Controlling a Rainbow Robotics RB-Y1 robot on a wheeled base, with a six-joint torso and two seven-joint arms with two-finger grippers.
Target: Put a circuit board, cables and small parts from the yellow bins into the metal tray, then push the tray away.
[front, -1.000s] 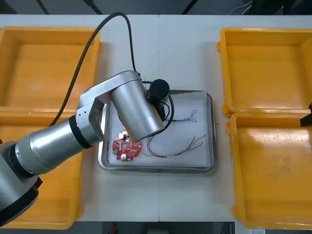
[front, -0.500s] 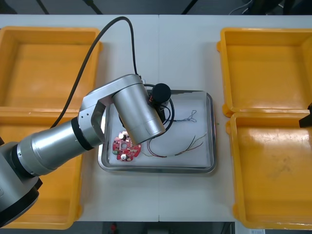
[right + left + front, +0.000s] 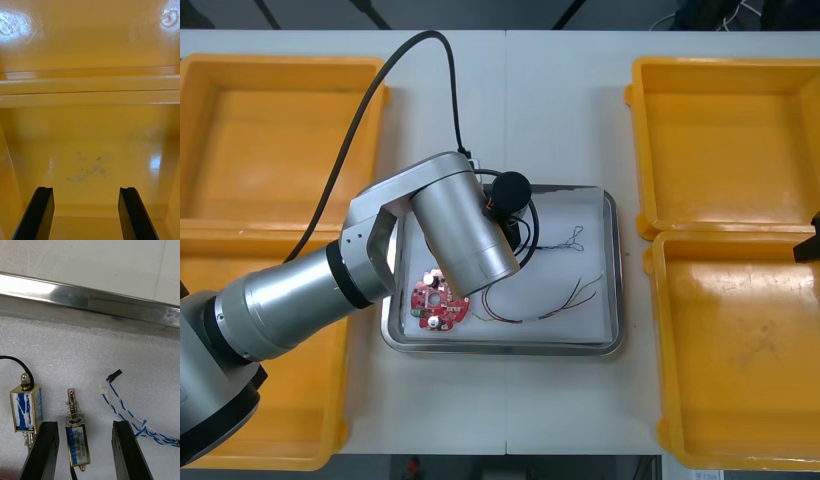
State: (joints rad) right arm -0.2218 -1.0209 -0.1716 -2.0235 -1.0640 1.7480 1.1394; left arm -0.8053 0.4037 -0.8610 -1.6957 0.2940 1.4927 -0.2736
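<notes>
Left claw is low inside the metal tray, by its far rim. Fingers are spread and grip nothing. One small metal part lies loose between them, closer to one finger.

Risks as I see them:
- If I lift off at a slant, a finger could clip that part or hook its lead and drag it out. I'd go straight up.
- The blue and white cable lies just beside the other finger, so it could snag the same way.
- The second small metal part and its black cable are just outside the fingers, so any sideways drift bumps them.
- A hard push on the tray could slide the loose parts about.

Circuit board and red and yellow cable are in the tray. My left arm covers the tray's left part in the front view. Yellow bins flank the tray, with bare tabletop beyond it. Right claw is parked over a right bin, spread wide and holding nothing.
</notes>
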